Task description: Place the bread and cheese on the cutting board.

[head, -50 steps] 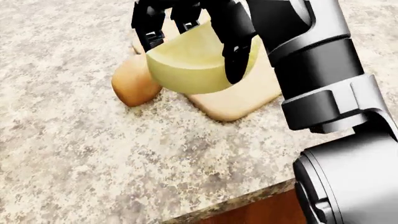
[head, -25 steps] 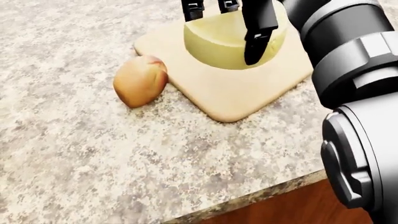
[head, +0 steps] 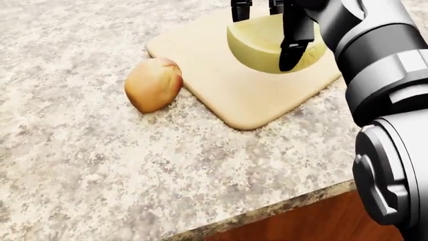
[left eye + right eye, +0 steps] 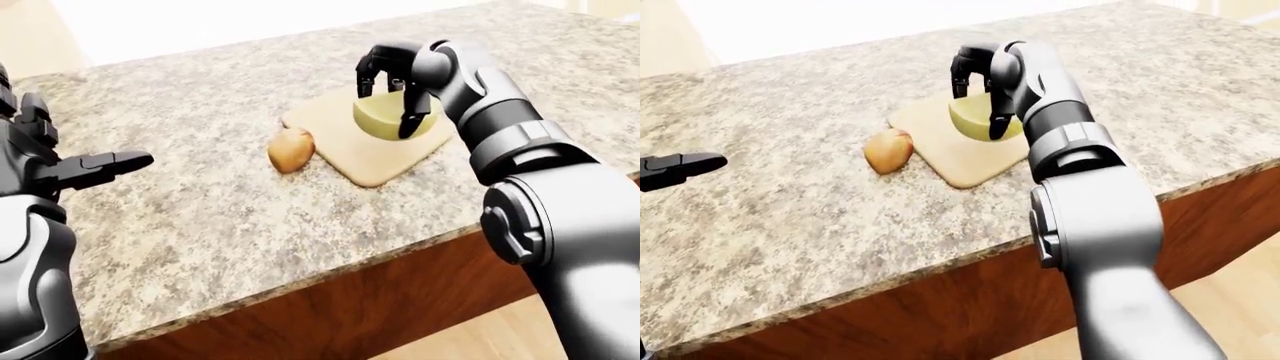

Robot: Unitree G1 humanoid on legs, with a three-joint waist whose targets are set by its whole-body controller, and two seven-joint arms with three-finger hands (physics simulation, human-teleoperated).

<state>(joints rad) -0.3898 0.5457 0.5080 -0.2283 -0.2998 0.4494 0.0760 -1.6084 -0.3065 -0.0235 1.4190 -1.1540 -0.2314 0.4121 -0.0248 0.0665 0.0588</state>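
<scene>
Fingers (image 3: 294, 42) of the right hand (image 4: 392, 75) clamp the cheese (image 3: 267, 45) over the cutting board (image 3: 221, 75) — bread (image 3: 153, 84) lies just left, left hand (image 4: 60, 165) spread open.

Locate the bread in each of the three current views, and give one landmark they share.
Left-eye view: bread just left of center, against the cutting board's left edge.
Head view: bread at upper left, beside the board's left corner.
Right-eye view: bread left of center, by the board.
Shared landmark: the cheese gripped in the right hand over the board.
</scene>
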